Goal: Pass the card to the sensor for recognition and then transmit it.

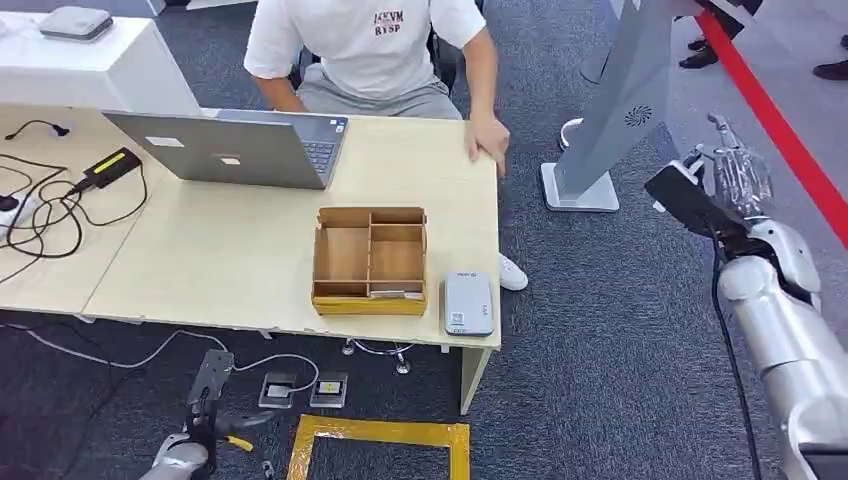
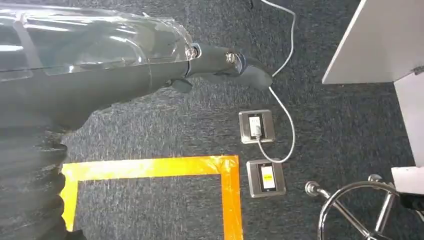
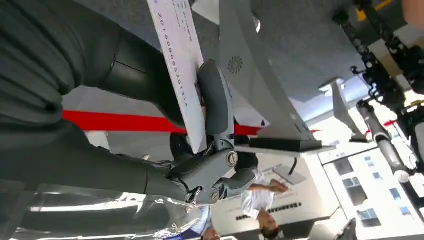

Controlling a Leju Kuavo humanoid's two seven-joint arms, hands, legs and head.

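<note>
- The card is pinched in the right hand, raised well off to the right of the desk; only an edge grip shows, so a jolt could slip it.
- The sensor lies flat at the desk's near right corner, just beside the cardboard organiser; a sweeping approach might clip that box.
- The left hand hangs low over the floor, holding nothing, fingers loose.
- A seated person's hand rests on the desk edge, near the path.

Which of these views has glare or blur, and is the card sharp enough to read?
Right wrist view: windows behind blow out white; the card pinched by the right hand is sharp, its printed digits legible. Left wrist view: glare streaks on the left hand. Head view: even light, slightly soft.
</note>
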